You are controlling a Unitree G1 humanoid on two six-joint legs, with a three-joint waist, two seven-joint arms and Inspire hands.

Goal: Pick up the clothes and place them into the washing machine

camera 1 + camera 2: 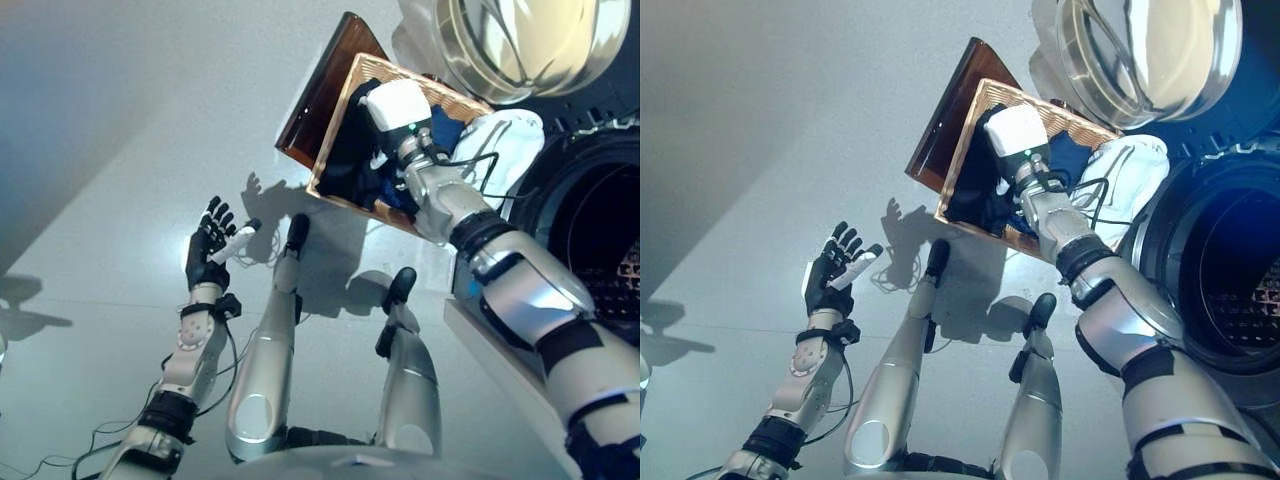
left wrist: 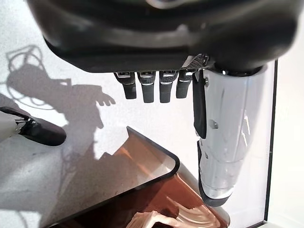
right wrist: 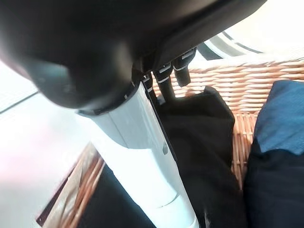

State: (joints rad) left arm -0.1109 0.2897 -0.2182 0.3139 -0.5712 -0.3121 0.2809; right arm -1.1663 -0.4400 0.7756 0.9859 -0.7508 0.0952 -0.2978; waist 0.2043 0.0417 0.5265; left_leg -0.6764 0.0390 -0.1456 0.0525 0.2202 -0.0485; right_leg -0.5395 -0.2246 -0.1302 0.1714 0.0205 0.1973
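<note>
Grey floor [image 1: 120,200] is lying bare; right hand [image 1: 398,108], fingers straight, is hovering over dark clothes [image 3: 209,137] in wicker basket [image 3: 266,80]; left hand [image 1: 208,252] is hanging open. A shallow grab could drop cloth.

The wicker basket [image 1: 352,92] is tan, woven in a fine crosswise pattern; inside it lies black clothing [image 3: 204,142] and a blue garment [image 3: 280,114], with a darker navy piece [image 3: 270,190] below that; a white cloth [image 1: 510,135] drapes over the basket's edge; the board [image 1: 325,85] under the basket is glossy reddish brown; the washing machine [image 1: 1230,290] has a dark drum opening and a silvery glass door [image 1: 1150,50]; the floor [image 1: 120,200] is plain pale grey; the left robot hand [image 1: 208,255] is black with a white thumb cover.
</note>
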